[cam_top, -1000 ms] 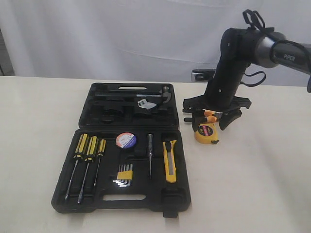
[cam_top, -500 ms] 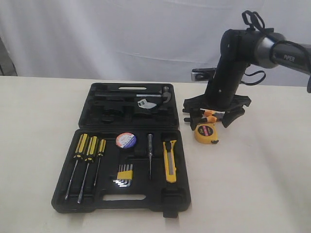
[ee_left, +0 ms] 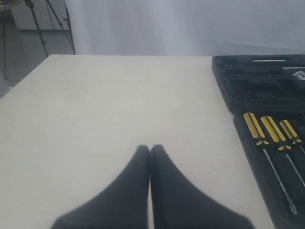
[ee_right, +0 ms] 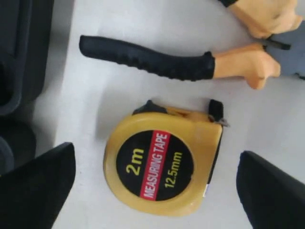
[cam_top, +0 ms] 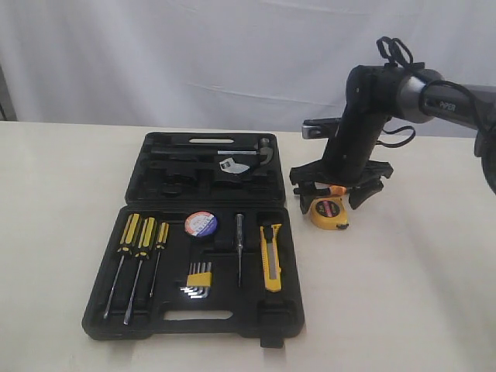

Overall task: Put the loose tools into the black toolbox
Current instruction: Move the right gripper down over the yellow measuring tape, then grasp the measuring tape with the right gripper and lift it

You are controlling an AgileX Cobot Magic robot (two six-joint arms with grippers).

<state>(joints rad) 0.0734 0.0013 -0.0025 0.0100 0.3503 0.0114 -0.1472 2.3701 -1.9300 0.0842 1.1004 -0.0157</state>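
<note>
Round yellow tape measure [ee_right: 164, 164]: lying flat on the counter [cam_top: 403, 294] near the black toolbox [cam_top: 105, 325], on its right, pliers [ee_right: 147, 59] just beside it; I am hovering the right tool [cam_top: 335, 188] spread wide, straddling it from above, while the left tool [ee_left: 150, 157] is sitting closed, empty, well apart.

Soft, even light casts faint shadows on the table [cam_top: 403, 294]; the tape measure [ee_right: 162, 164] is sharp, the left wrist view hazy.
</note>
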